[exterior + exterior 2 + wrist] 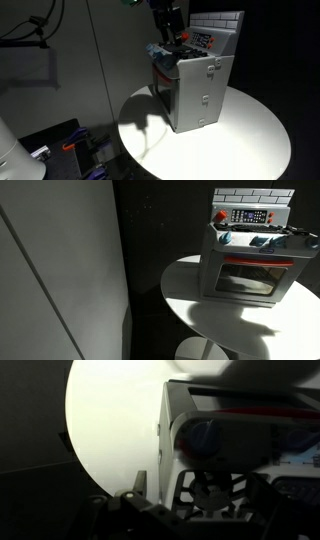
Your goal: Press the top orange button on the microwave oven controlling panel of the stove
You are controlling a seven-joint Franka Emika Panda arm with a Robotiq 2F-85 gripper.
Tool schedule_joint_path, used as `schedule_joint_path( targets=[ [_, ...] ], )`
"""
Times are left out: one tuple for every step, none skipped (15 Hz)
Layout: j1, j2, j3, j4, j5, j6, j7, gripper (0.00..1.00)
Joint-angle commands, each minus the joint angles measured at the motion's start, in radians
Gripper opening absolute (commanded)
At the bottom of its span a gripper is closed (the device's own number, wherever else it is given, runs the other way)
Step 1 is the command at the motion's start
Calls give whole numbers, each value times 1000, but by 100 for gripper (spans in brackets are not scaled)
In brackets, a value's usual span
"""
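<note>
The stove (pixel 200 95) is a grey boxy toy unit with a white brick back wall, standing on a round white table; it also shows in an exterior view (pixel 250 265). The microwave oven controlling panel (pixel 203 40) is a small dark rectangle with orange-red and white marks on the back wall, also seen in an exterior view (pixel 250 217). Its single buttons are too small to tell apart. My gripper (pixel 172 34) hangs over the stove's dark top, left of the panel and apart from it. In the wrist view the gripper (pixel 200 490) looks open, with a burner grate (pixel 205 488) between the fingers.
The round white table (pixel 255 125) carries the stove near its far side. A red knob (pixel 222 217) sits beside the panel. A grey wall panel (pixel 90 60) stands to one side. Dark clutter (pixel 75 145) lies low beside the table.
</note>
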Motion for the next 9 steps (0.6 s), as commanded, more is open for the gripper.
schedule_joint_path(
  targets=[
    [-6, 128, 12, 145, -14, -1, 71, 100],
    [-6, 155, 13, 174, -24, 7, 88, 100],
    [-5, 182, 14, 205, -36, 11, 106, 100],
    [-3, 209, 13, 237, -44, 12, 122, 100],
    [-1, 231, 12, 261, -53, 14, 138, 100],
    [3, 250, 10, 285, -59, 12, 147, 100],
    [7, 264, 9, 304, -67, 6, 154, 100],
    [11, 270, 7, 315, -69, 2, 155, 100],
    [12, 237, -1, 259, -44, 15, 121, 100]
  ],
)
